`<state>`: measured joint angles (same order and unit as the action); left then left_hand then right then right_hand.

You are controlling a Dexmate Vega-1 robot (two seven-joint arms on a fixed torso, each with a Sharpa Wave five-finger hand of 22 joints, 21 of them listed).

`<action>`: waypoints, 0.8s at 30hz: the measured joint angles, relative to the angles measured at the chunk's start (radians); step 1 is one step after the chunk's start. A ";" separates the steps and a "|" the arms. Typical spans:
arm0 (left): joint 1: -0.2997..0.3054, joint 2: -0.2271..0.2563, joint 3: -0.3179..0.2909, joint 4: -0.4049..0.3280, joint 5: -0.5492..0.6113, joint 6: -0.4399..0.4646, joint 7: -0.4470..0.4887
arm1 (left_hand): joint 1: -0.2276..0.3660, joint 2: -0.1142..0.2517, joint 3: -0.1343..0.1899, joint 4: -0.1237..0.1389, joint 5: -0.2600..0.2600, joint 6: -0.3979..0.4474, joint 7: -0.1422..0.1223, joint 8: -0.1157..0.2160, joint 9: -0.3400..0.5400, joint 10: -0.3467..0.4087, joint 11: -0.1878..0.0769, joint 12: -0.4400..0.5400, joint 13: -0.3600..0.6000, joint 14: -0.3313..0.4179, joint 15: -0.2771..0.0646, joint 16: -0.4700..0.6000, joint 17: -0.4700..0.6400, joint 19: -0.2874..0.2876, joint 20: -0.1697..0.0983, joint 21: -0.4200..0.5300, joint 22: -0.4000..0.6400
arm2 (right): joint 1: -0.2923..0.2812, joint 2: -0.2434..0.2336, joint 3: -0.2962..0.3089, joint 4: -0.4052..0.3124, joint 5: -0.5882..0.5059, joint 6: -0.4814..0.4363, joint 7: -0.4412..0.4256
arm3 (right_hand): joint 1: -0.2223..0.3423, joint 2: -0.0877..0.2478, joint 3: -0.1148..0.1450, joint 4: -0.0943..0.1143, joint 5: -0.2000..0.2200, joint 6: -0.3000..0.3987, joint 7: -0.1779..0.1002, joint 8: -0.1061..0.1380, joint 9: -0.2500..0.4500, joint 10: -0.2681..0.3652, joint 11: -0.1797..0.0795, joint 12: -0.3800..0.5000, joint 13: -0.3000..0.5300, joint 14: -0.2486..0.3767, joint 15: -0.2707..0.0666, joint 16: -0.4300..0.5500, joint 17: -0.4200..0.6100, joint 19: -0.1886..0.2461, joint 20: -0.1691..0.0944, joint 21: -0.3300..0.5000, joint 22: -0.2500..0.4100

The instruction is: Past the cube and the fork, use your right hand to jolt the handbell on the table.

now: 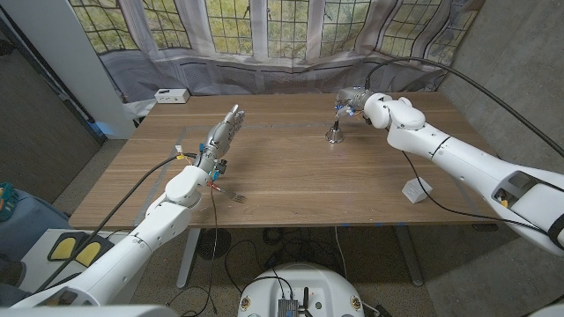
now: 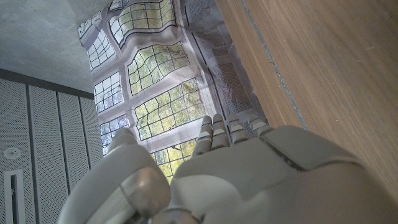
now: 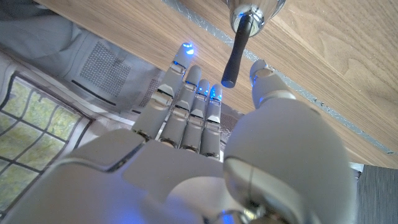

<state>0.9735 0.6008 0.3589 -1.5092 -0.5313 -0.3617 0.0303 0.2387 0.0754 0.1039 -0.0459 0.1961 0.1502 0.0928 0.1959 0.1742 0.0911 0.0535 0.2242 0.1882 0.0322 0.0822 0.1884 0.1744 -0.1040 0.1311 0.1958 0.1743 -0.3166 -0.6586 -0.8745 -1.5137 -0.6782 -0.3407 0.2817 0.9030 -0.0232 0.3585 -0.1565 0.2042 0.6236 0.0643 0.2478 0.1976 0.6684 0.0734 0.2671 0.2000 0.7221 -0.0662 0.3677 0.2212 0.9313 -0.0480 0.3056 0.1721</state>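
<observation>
A silver handbell [image 1: 335, 133] with a dark handle stands upright on the wooden table [image 1: 291, 180], far of centre. My right hand [image 1: 354, 102] hovers just behind and above it, fingers partly closed, holding nothing. In the right wrist view the bell's handle [image 3: 236, 56] points into the gap between my fingers [image 3: 186, 106] and thumb, apart from both. A fork [image 1: 234, 196] lies near the front left, beside my left forearm. A white cube [image 1: 417, 187] sits at the front right. My left hand [image 1: 225, 132] is raised over the table's left part, fingers straight, empty.
A white box [image 1: 172, 95] lies at the table's far left corner. A curtain and windows [image 1: 264, 26] stand behind the table. Black cables trail from both arms across the table sides.
</observation>
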 measured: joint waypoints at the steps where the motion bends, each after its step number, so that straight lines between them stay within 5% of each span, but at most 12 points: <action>1: 0.000 0.000 0.000 0.000 0.000 0.000 0.000 | 0.003 0.003 0.000 0.000 0.000 0.000 0.000 0.000 0.000 0.000 0.000 0.000 0.000 0.000 0.000 0.000 0.000 0.000 0.000 0.000 0.000 | 0.000 0.000 0.000 0.000 0.002 0.000 -0.001 | 0.000 0.000 0.000 0.000 0.000 0.004 -0.004 0.000 0.000 0.003 -0.003 0.000 0.000 0.002 -0.002 0.000 0.000 0.002 0.002 0.000 0.000; 9: -0.003 -0.001 0.002 0.002 -0.001 0.002 -0.002 | 0.005 0.005 0.000 0.000 0.000 0.000 0.000 0.000 0.000 0.000 0.000 0.000 0.000 0.000 0.000 0.000 0.000 -0.003 0.003 0.000 0.000 | 0.014 0.017 -0.017 0.044 0.012 0.002 -0.009 | 0.011 0.010 0.000 0.000 0.000 0.016 -0.006 0.000 0.000 0.016 -0.005 0.000 0.000 0.023 -0.009 0.006 0.004 0.016 -0.002 0.000 0.000; 24: -0.011 -0.008 0.008 0.016 -0.004 0.009 -0.004 | 0.005 0.005 0.000 0.000 -0.004 0.000 0.000 0.000 0.000 0.000 0.000 -0.006 0.000 0.000 0.000 0.000 0.000 -0.003 0.003 0.000 0.000 | 0.037 0.029 -0.048 0.090 0.010 0.018 -0.017 | 0.019 0.008 -0.004 0.004 0.000 0.055 -0.052 0.000 0.000 0.035 -0.036 0.007 0.007 0.037 -0.016 0.021 0.019 0.026 -0.020 0.000 0.003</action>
<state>0.9629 0.5931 0.3668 -1.4936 -0.5351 -0.3528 0.0263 0.2438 0.0805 0.1040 -0.0459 0.1920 0.1501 0.0929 0.1960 0.1742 0.0911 0.0535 0.2178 0.1883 0.0321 0.0821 0.1885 0.1744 -0.1071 0.1342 0.1959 0.1743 -0.2792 -0.6293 -0.9220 -1.4242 -0.6680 -0.3226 0.2648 0.9220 -0.0152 0.3540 -0.1521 0.2042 0.6786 0.0119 0.2478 0.1975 0.7038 0.0372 0.2738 0.2073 0.7595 -0.0821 0.3889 0.2397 0.9577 -0.0681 0.3056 0.1748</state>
